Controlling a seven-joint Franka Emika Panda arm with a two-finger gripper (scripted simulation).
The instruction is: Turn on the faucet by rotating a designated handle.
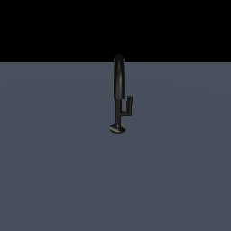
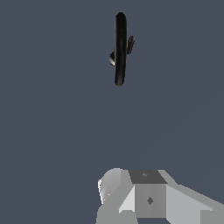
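The glossy black faucet (image 1: 118,79) stands upright on the grey surface, with a thick arched spout, a thin stem and a small round disc base (image 1: 118,128). The handle (image 1: 129,106) is a short thin L-shaped lever branching off the stem toward the exterior view's right. In the wrist view I see the faucet (image 2: 120,48) from above, with the handle (image 2: 130,43) beside the spout. My gripper (image 2: 144,177) shows only as grey and white blocks at the frame's edge, well apart from the faucet. I cannot tell how the jaws stand. The gripper is out of the exterior view.
A flat grey-blue surface (image 1: 54,171) extends all around the faucet, with a black background behind its far edge.
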